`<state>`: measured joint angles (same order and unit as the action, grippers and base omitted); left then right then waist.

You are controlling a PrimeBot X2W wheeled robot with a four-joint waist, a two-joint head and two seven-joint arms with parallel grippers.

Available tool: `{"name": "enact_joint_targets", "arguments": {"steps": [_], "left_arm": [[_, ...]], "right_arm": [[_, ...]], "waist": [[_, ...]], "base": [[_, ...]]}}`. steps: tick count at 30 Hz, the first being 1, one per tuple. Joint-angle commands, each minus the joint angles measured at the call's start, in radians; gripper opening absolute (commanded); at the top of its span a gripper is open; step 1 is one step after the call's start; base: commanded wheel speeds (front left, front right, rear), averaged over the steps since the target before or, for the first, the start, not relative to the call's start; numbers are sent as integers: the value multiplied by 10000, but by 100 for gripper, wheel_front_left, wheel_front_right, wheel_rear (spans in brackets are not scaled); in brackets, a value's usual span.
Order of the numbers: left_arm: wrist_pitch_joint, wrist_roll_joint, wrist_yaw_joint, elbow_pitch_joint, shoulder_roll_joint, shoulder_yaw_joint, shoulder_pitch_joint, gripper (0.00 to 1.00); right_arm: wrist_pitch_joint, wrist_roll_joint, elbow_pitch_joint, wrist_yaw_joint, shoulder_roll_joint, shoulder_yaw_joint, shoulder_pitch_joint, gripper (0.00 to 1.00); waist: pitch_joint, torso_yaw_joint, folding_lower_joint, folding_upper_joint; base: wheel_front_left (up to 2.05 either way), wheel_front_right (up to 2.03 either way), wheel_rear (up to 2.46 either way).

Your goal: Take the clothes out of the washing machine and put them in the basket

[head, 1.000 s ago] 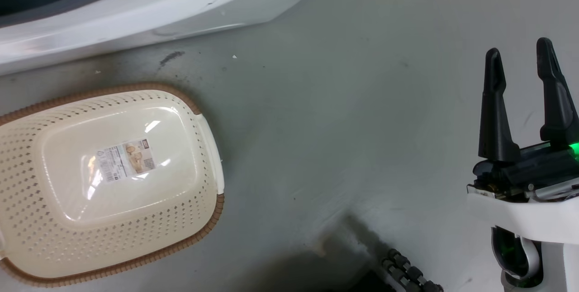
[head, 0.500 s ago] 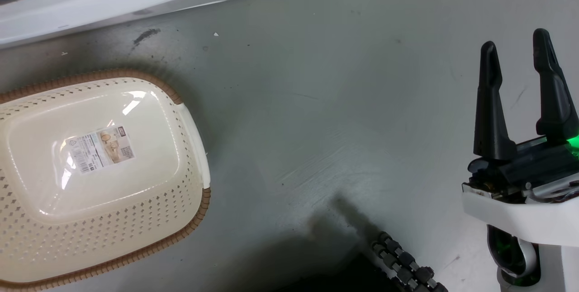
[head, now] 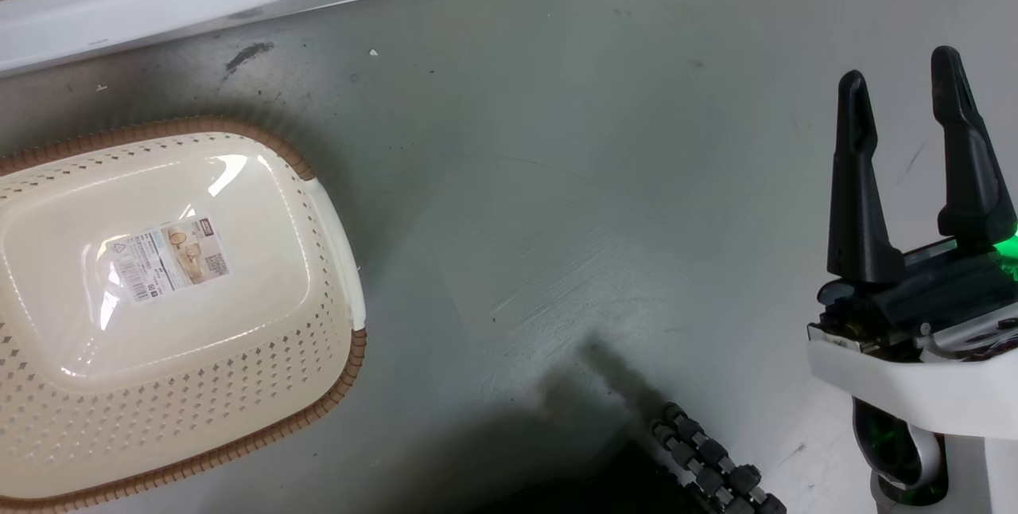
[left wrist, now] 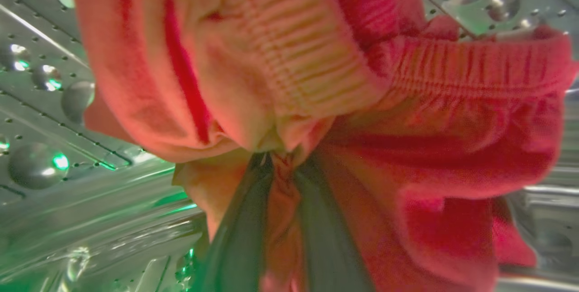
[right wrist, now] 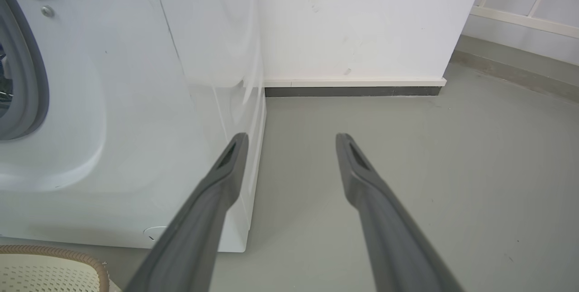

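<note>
1. Two dark fingers of the left claw (left wrist: 281,165) are clamped together on the clothes (left wrist: 452,147), with a pinch of red fabric squeezed between them. The claw is inside the washing machine, with the perforated steel drum (left wrist: 54,102) around it.
2. The clothes bunch over the fingertips in bright red cloth. A pale ribbed band (left wrist: 289,57) is folded across the top, and a gathered red band lies beside it. Whether the fabric touches the drum wall cannot be told.
3. The washing machine (right wrist: 135,102) stands white on a grey floor (right wrist: 407,170). Part of the grey rubber rim (right wrist: 34,79) of its porthole shows on its front, and a white wall (right wrist: 362,21) runs behind it, past its corner.
4. The basket (head: 159,387) sits on the floor just in front of the washing machine, near its base but apart from it. The brown rim and perforated cream sides are plain, and the label (head: 163,259) on the bottom shows in full.
5. The right claw (head: 897,72) hangs over the floor in front of the washing machine, off towards its corner. Its fingers are spread apart with nothing between them. In the right wrist view this claw (right wrist: 291,138) points at the machine's front corner and the floor beside it.
6. A green light (head: 1006,247) glows at the base of the right claw, and a dark ribbed hose (head: 716,470) lies further out from the washing machine than the claw.
</note>
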<state>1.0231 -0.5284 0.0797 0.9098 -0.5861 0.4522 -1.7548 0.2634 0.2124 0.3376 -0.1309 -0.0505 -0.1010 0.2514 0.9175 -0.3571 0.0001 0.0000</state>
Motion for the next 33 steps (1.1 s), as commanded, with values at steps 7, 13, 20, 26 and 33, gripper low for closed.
{"name": "enact_joint_targets", "arguments": {"steps": [7, 13, 20, 26, 33], "left_arm": [[-684, -130, 301, 104, 108, 147, -202, 0], [-1345, -399, 482, 100, 226, 543, 380, 0], [-2100, -1232, 495, -354, 108, 1286, 1494, 0], [-2818, -2120, 498, -934, -108, 1787, 2730, 0], [-3620, -2978, 498, -1542, -279, 2221, 4100, 0]], "right_arm": [[21, -69, -39, 3, 6, 114, 106, 100], [21, -325, -89, 3, 5, 57, 76, 100], [21, -557, -249, 3, 3, 18, -89, 100], [21, -733, -433, 3, 3, 4, -415, 100], [22, -922, -657, 3, 3, -121, -796, 100]], "waist": [[-195, 172, -1, 0], [-751, 516, -1, 0], [-1617, 820, -1, 0], [-2406, 976, -1, 0], [-3342, 1103, -1, 0]], "base": [[0, 0, 0], [0, 0, 0], [0, 0, 0], [0, 0, 0], [0, 0, 0]]}}
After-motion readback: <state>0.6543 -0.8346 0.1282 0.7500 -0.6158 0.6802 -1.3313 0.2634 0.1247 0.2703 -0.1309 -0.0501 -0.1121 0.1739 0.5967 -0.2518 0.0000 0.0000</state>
